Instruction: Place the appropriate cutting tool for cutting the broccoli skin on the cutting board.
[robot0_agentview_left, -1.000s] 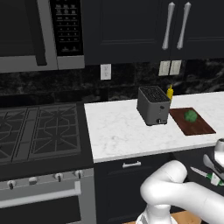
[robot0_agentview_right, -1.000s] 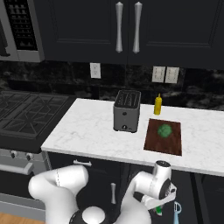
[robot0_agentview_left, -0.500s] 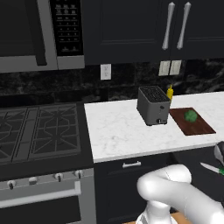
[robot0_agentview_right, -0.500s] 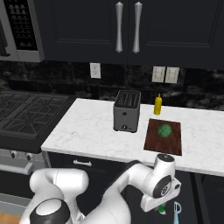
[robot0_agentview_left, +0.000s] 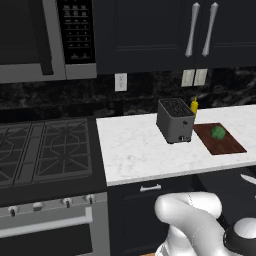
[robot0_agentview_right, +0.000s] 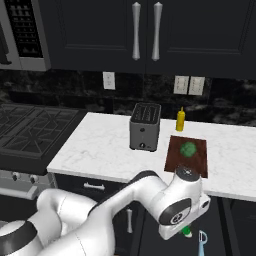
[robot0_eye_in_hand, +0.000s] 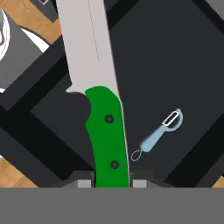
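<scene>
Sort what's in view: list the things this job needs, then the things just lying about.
Job:
green-handled knife, shut in the gripper
broccoli, on the board
cutting board

Lying about:
toaster
yellow bottle
pale blue peeler
stove

This is a home kitchen; a gas stove (robot0_agentview_left: 42, 155) with knobs along its front stands beside a white marble table (robot0_agentview_left: 135, 150); a microwave (robot0_agentview_left: 45, 40) hangs above the stove; dark cupboards (robot0_agentview_right: 145, 35) with 2 long silver handles line the wall over a black backsplash with outlets (robot0_agentview_right: 189, 85); a toaster (robot0_agentview_right: 145, 126), a yellow bottle (robot0_agentview_right: 180, 120) and a cutting board (robot0_agentview_right: 187, 155) sit on the table.
</scene>
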